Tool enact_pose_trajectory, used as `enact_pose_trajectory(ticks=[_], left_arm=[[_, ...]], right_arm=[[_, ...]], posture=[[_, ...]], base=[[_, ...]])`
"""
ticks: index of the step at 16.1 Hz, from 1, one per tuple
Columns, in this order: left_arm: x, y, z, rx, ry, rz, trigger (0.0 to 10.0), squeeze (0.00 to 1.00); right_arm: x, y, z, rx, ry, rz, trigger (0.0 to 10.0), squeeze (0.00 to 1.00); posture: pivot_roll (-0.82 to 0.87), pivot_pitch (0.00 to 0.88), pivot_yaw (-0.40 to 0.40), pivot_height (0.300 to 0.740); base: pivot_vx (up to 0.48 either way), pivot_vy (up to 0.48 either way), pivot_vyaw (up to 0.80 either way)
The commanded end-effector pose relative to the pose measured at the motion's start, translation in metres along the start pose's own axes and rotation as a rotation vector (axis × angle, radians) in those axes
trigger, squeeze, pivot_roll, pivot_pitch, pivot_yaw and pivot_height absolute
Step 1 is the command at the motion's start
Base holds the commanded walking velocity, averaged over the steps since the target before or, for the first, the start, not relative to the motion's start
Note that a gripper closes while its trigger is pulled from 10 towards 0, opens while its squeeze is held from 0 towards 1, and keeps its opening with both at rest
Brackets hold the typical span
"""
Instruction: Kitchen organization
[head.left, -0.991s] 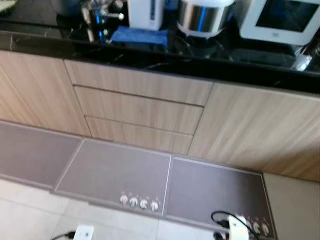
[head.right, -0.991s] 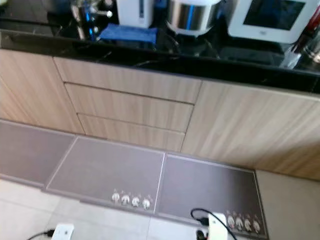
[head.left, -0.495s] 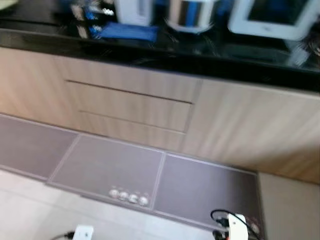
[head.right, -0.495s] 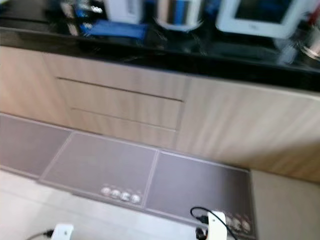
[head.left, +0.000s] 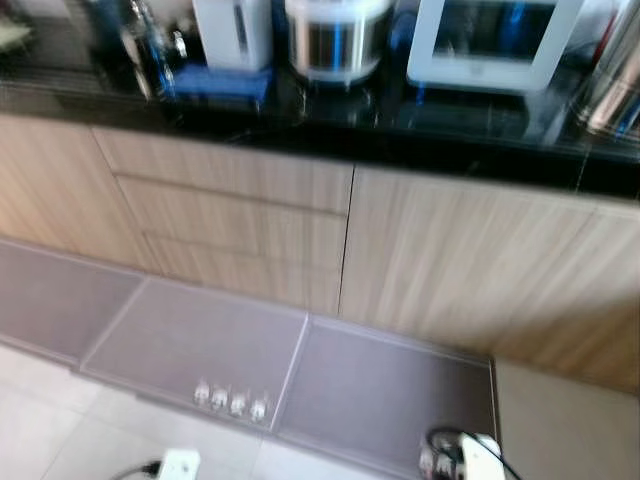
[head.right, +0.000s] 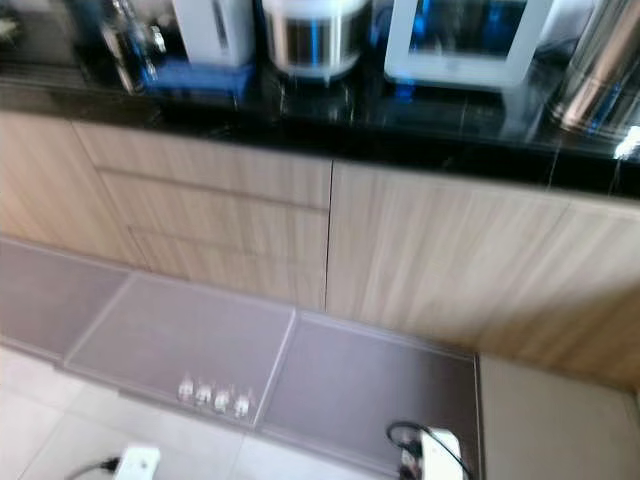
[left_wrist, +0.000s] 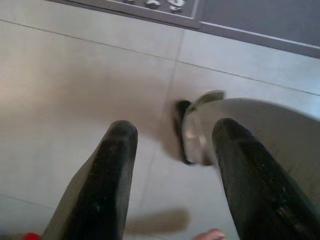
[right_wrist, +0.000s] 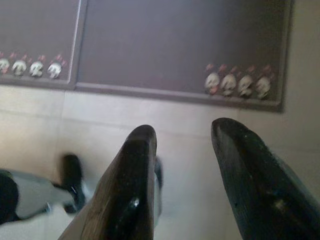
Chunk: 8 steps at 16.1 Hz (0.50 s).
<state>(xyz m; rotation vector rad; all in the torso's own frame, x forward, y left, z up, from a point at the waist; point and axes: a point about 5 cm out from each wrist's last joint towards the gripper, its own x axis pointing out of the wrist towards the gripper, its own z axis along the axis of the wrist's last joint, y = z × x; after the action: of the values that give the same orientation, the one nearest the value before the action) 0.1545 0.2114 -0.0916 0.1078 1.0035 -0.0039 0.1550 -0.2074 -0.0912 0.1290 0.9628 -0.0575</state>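
I am facing the black counter (head.left: 330, 135) from a short way off, with nothing in hand. Both arms hang idle: the left gripper (left_wrist: 172, 145) and the right gripper (right_wrist: 185, 140) point at the tiled floor (left_wrist: 75, 80), fingers spread and empty. On the counter stand a white kettle (head.left: 232, 32), a steel rice cooker (head.left: 335, 38), a white microwave (head.left: 490, 40) and a steel pot (head.left: 610, 95) at the right end; a blue cloth (head.left: 222, 82) lies before the kettle. I judge the cooker and pot heavy, smooth and slippery, best taken by handle or rim; the cloth is soft and pinches anywhere. Drawers (head.left: 235, 215) and grey mats (head.left: 200, 345) lie below.
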Motion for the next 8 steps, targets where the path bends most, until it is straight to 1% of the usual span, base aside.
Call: enact_pose_trajectory(ticks=[1, 8], left_arm=[[-0.0016, 0.0048, -0.0061, 0.024, 0.026, 0.006, 10.0, 0.00], [-0.0023, 0.0044, -0.0094, 0.009, 0.032, 0.011, 10.0, 0.00]], right_arm=[[0.0014, 0.0054, 0.0018, -0.001, -0.004, 0.014, 10.0, 0.00], [0.0029, 0.0087, 0.0059, -0.001, -0.012, 0.022, 10.0, 0.00]], posture=[[0.09, 0.051, -0.043, 0.740], [0.10, 0.071, -0.048, 0.740]], base=[[0.000, -0.307, 0.00], [0.000, -0.306, 0.00]])
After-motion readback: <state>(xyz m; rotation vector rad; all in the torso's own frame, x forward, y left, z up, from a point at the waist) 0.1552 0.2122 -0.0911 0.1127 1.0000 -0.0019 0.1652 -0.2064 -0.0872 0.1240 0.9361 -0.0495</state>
